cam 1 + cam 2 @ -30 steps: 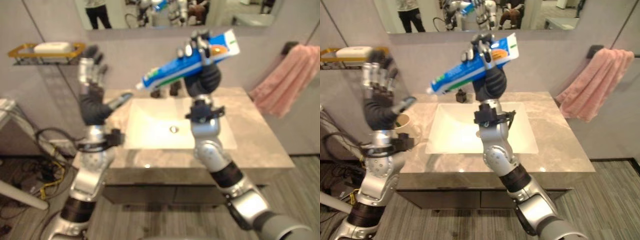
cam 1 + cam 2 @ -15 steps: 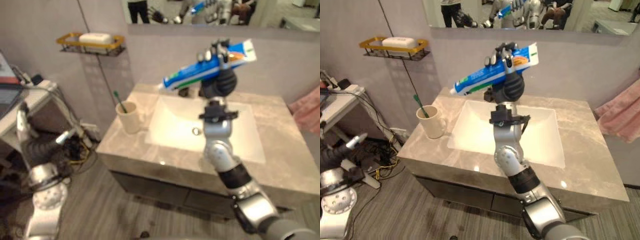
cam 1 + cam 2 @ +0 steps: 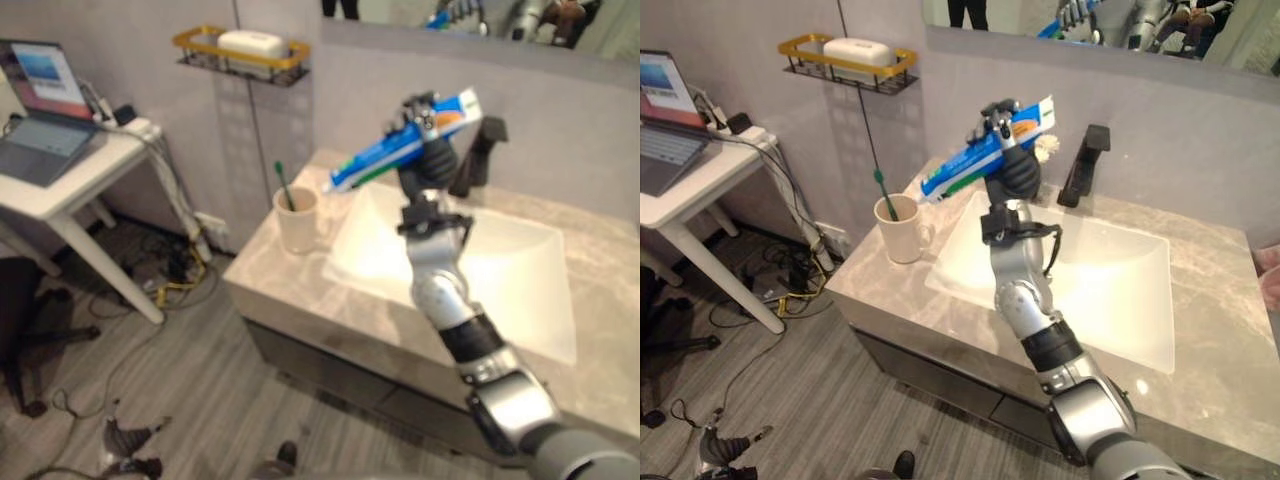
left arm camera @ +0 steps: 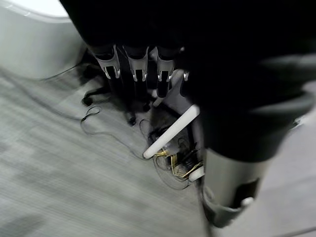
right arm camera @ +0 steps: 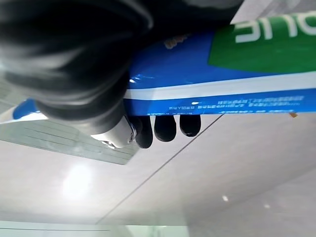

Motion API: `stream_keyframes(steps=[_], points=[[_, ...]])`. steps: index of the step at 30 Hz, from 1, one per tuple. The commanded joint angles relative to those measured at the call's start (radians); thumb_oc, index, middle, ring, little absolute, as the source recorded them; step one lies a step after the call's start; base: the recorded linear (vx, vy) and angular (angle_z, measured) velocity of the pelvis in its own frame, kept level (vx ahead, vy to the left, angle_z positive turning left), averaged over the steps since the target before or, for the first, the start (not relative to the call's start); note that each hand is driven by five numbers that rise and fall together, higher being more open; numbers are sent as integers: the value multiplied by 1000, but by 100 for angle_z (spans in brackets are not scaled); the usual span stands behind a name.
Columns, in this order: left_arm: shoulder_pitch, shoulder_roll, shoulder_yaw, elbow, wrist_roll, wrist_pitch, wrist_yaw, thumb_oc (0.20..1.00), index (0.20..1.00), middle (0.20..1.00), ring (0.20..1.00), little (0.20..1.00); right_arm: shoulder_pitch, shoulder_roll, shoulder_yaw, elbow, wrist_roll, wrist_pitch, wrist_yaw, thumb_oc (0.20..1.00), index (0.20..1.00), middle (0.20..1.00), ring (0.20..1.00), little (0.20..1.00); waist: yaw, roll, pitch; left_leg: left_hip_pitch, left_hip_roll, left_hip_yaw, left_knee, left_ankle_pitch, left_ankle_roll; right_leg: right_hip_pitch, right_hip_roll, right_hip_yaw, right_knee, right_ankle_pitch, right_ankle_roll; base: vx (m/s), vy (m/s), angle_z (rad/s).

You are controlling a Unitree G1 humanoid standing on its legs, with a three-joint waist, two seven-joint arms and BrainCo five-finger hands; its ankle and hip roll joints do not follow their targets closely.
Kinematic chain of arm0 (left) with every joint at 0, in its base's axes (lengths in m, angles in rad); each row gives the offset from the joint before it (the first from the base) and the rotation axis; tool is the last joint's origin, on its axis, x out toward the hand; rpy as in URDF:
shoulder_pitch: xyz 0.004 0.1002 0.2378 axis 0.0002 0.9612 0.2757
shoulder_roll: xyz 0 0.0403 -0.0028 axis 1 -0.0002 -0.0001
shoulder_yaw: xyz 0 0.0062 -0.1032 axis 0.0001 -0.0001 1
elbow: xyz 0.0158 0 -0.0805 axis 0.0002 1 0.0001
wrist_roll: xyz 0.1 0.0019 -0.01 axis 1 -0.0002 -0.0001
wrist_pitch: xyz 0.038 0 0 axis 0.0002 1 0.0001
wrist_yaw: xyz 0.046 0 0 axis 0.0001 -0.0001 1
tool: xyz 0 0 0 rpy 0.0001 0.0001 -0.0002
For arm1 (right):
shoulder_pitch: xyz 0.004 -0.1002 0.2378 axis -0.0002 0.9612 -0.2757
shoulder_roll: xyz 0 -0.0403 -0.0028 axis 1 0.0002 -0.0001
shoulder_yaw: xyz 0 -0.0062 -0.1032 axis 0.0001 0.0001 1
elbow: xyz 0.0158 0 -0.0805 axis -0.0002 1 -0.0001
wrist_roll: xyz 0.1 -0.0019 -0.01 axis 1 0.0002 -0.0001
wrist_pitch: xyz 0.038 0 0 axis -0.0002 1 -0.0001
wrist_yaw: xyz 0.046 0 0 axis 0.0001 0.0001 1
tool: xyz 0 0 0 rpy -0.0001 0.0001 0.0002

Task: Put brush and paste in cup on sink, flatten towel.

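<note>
right hand [image 3: 1012, 165] raised high, fingers curled; left hand [image 4: 148, 64] hanging, fingers straight.

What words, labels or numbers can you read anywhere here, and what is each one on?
Nothing reads as a whole word.
Toothpaste tube in the right hand: large white letters on its green patch, cut off at the picture's edge, not readable as a word.
Same tube, fine white print line: too small to read.
Laptop screen: too blurred to read.
</note>
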Motion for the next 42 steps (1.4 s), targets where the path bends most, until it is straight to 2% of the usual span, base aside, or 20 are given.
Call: stream_keyframes(steps=[1, 2, 3, 5, 9, 10, 14, 19, 37, 42], points=[[-64, 37, -60, 101, 4, -5, -28, 1000, 1000, 1000, 1000, 1000, -132, 23, 9, -5, -29, -42, 15, 200, 200, 200, 200, 200, -12, -28, -33, 7, 9, 27, 13, -56, 35, 9, -57, 7, 5, 20, -21, 10, 51, 6], [-89, 7, -118, 227, 26, 17, -52, 1000, 1000, 1000, 1000, 1000, -149, 35, 23, 16, -30, -38, 16, 200, 200, 200, 200, 200, -20, -27, -35, 6, 7, 28, 13, -56, 38, 8, -59, 7, 5, 22, -20, 11, 31, 2], [-90, 6, -119, 229, 26, 16, -52, 1000, 1000, 1000, 1000, 1000, -150, 35, 23, 16, -30, -38, 16, 200, 200, 200, 200, 200, -20, -26, -34, 6, 7, 28, 13, -56, 38, 8, -59, 7, 5, 22, -20, 11, 35, 1], [-113, -33, -168, 340, 47, 35, -86, 1000, 1000, 1000, 1000, 1000, -172, 48, 42, 52, -36, -33, 10, 200, 200, 200, 200, 200, -28, -24, -35, 5, 3, 32, 13, -57, 39, 5, -61, 8, 5, 26, -19, 10, 40, -1], [-124, -59, -172, 430, 37, 54, -110, 1000, 1000, 1000, 1000, 1000, -186, 48, 53, 76, -49, -27, 7, 200, 200, 200, 200, 200, -33, -26, -39, 0, 0, 30, 13, -57, 40, 1, -66, 5, 5, 27, -19, 15, 31, 0], [-119, -73, -145, 497, 14, 72, -136, 1000, 1000, 1000, 1000, 1000, -187, 36, 57, 86, -65, -12, 9, 200, 200, 200, 200, 200, -29, -29, -42, -5, -3, 26, 13, -57, 40, 2, -69, -2, 5, 27, -17, 29, 39, 3], [-105, -78, -128, 543, 20, 84, -157, 1000, 1000, 1000, 1000, 1000, -200, 11, 64, 97, -99, 4, -1, 200, 200, 200, 200, 200, -22, -36, -46, -8, -7, 22, 13, -58, 42, 2, -73, -8, 5, 29, -13, 31, 29, 4], [-110, -69, -122, 546, 15, 79, -169, 1000, 1000, 1000, 1000, 1000, -232, -11, 85, 128, -157, 26, -20, 200, 200, 200, 200, 200, -13, -43, -45, -15, -8, 24, 13, -57, 42, -5, -74, -7, 5, 32, -11, 2, 2, 1], [-142, -55, -182, 512, 4, 58, -159, 1000, 1000, 1000, 1000, 1000, -344, -10, 107, 217, -198, 39, -66, 200, 200, 200, 200, 200, -1, -63, -37, -33, -12, 19, 13, -57, 45, -19, -76, -8, 5, 37, -3, 0, 0, 0], [-141, -48, -191, 511, 3, 54, -163, 1000, 1000, 1000, 1000, 1000, -388, -42, 124, 242, -248, 53, -89, 200, 200, 200, 200, 200, 4, -70, -34, -44, -14, 13, 13, -55, 47, -27, -78, -9, 5, 39, -1, 0, 0, 0]])
